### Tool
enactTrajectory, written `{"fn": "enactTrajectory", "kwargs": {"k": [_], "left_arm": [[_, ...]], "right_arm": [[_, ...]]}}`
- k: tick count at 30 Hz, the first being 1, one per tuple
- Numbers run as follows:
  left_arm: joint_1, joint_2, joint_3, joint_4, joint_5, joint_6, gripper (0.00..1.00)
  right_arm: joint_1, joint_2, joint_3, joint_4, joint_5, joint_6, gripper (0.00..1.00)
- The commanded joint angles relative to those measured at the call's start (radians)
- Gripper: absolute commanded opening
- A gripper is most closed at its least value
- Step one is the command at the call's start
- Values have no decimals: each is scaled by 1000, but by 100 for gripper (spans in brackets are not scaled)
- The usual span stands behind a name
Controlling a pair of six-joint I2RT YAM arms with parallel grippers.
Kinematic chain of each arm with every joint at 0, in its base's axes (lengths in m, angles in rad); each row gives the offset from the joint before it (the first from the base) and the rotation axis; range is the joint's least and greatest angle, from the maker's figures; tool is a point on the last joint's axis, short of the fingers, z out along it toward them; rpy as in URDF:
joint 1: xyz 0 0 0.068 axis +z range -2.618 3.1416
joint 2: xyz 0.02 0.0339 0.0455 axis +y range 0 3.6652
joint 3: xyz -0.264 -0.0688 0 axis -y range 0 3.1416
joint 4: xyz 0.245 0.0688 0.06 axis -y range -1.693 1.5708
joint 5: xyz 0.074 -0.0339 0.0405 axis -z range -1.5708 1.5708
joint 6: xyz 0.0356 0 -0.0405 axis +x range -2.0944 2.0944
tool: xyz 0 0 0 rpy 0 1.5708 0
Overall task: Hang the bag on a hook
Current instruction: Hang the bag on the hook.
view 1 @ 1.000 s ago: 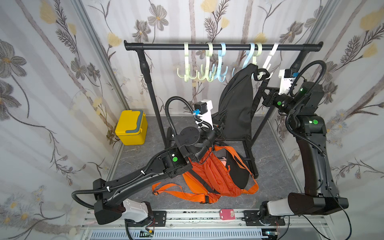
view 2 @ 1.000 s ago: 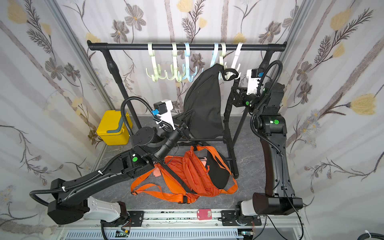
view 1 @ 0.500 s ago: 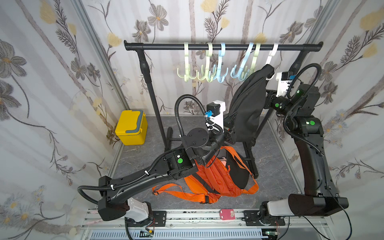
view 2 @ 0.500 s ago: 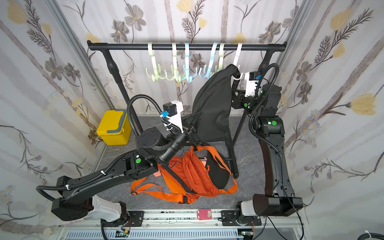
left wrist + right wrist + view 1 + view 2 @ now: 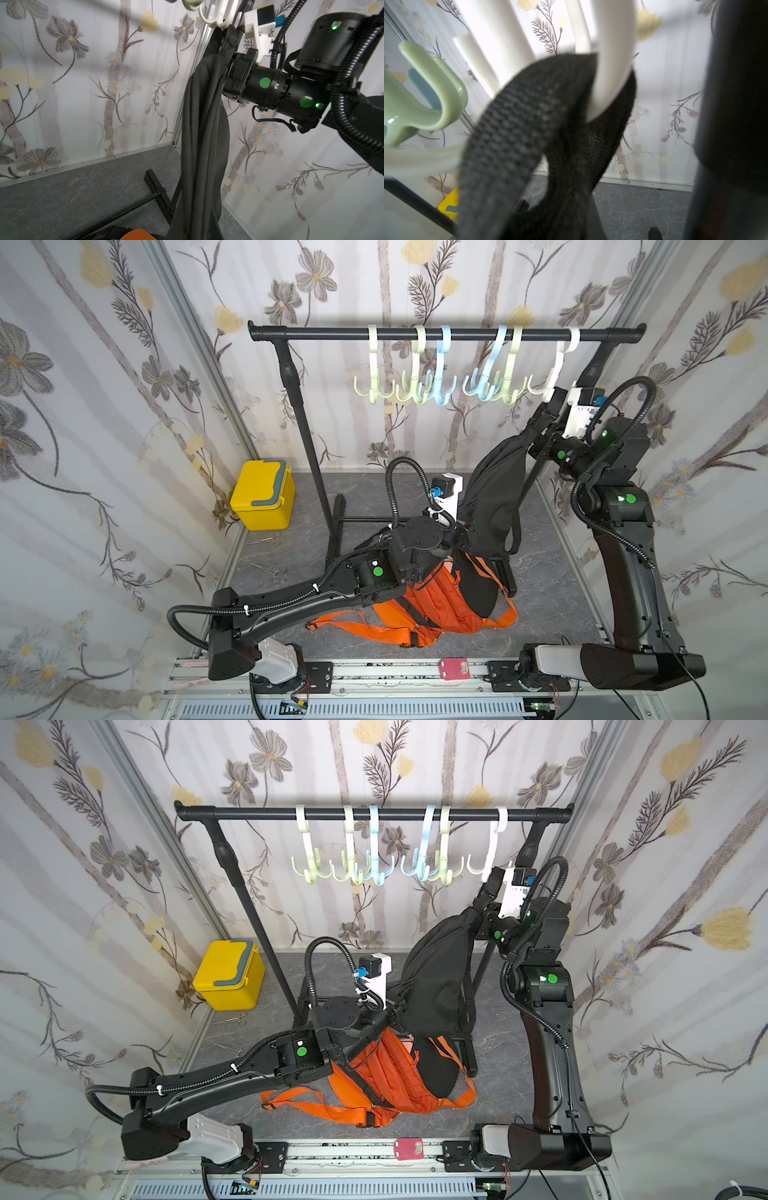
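No readable writing anywhere. The right gripper (image 5: 547, 411) is clamped on the black bag (image 5: 494, 493), its strap (image 5: 529, 128) against the white hook (image 5: 555, 373); the left gripper (image 5: 399, 1006) sits closed beside the bag's lower edge.

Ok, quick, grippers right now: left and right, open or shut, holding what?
Left gripper: shut on the lower part of the black bag.
Right gripper: shut on the black bag's strap at the white hook.

Right claw (image 5: 547, 406) raised high, clamped shut; left claw (image 5: 400, 1004) low (closed too).
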Motion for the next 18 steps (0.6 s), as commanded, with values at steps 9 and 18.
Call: {"fn": "enactTrajectory", "kwargs": {"k": [9,18], "left_arm": [[69,88,-21,76,92,-98,0],[106,148,-86,150,248,-146,59]], "right_arm": [[-1,-172,-122,67,228,9,41],[2,-294,-218,66,292,3,52]]}}
